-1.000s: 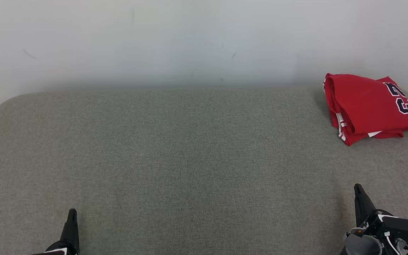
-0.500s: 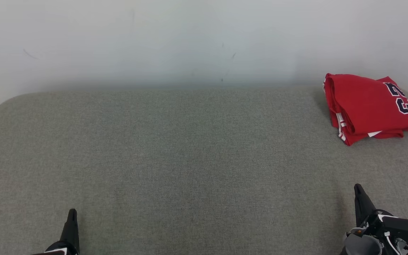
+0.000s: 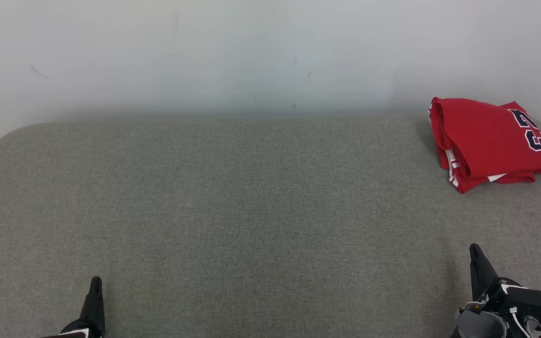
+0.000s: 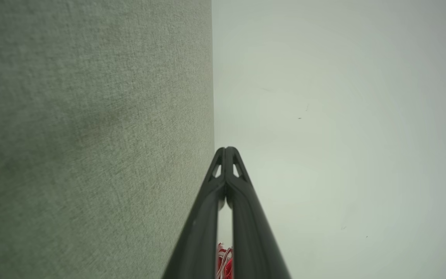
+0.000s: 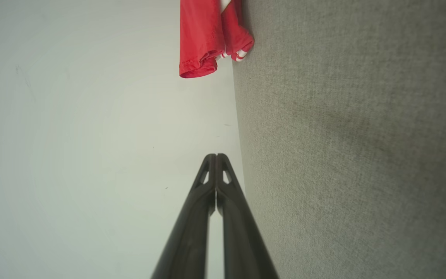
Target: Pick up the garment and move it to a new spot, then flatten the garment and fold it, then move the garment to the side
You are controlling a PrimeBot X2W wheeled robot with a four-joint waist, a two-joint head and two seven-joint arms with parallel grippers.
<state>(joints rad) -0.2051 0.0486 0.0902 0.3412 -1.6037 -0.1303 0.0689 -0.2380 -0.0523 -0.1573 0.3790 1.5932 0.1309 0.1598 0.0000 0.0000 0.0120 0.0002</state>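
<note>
At upper right the garment (image 3: 486, 141) sits folded; my left claw (image 3: 95, 281) and right claw (image 3: 475, 249), shut and empty, best rest clear of it

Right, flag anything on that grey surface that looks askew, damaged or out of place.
Only small things: the folded red jersey lies at the far right corner of the grey surface, turned slightly askew to its edge, with striped trim and a white scrap poking from the fold's near side. No damage or spill shows.
</note>
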